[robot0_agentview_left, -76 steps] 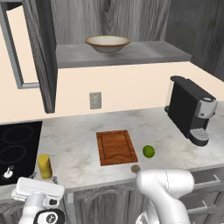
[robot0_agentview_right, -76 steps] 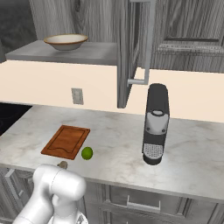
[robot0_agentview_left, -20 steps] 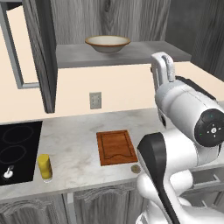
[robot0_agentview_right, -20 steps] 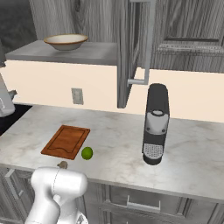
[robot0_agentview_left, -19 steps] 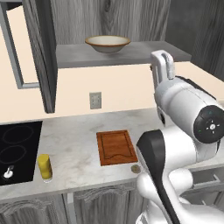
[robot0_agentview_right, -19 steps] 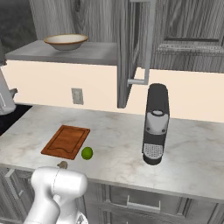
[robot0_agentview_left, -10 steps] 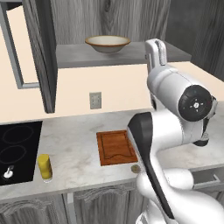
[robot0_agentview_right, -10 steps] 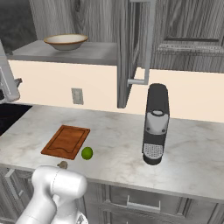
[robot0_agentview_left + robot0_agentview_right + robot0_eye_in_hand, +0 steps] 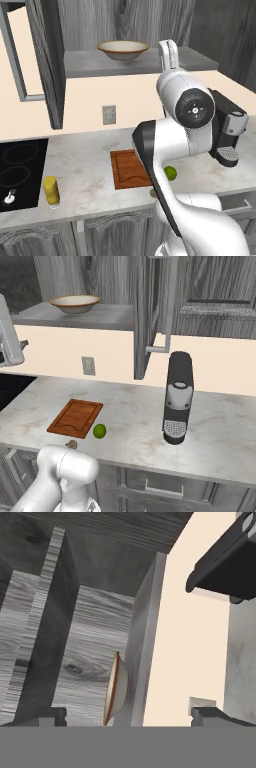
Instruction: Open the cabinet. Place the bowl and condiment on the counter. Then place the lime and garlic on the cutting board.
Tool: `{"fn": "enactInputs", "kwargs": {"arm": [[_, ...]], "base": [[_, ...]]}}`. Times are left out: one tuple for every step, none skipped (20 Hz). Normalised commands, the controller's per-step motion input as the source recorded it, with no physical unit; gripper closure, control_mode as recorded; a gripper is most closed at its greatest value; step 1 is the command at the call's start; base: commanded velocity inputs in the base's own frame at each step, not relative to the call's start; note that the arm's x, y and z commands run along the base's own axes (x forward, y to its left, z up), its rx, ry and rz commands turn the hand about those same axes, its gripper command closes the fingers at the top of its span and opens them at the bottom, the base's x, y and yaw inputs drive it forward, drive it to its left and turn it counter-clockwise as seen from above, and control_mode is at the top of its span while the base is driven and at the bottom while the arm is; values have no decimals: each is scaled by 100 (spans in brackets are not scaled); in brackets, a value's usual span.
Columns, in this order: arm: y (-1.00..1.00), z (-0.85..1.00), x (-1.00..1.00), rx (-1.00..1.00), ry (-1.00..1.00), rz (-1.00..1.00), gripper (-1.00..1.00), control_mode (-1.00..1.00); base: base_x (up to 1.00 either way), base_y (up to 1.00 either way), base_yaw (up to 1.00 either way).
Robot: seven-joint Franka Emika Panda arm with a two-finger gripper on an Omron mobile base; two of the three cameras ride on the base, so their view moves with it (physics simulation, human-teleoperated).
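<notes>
even, flat, shadowless rendered light

A black and silver coffee machine is seen upright at the right, a beige wall outlet is mounted on the cream backsplash, a black glass cooktop is set in at the left, and grey lower cabinets are fitted beneath.
</notes>
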Motion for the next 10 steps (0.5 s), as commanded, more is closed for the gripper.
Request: {"fn": "enactInputs", "kwargs": {"arm": [[0,19,33,0,0,-3,-100,-100],[0,21,34,0,0,-2,-100,-100],[0,17,35,0,0,-2,-100,-100],[0,12,33,0,0,-2,-100,-100],[0,10,31,0,0,-2,-100,-100],[0,3,32,0,1,-1,-100,-100],[0,0,32,0,1,0,-100,-100],[0,0,31,0,2,0,-100,-100],[0,0,29,0,2,0,-100,-100],[0,0,27,0,1,0,-100,-100]], "base": [[0,0,0],[0,0,0],[0,0,0],[0,0,0],[0,0,0],[0,0,0],[0,0,0],[0,0,0],[0,0,0],[0,0,0]]}}
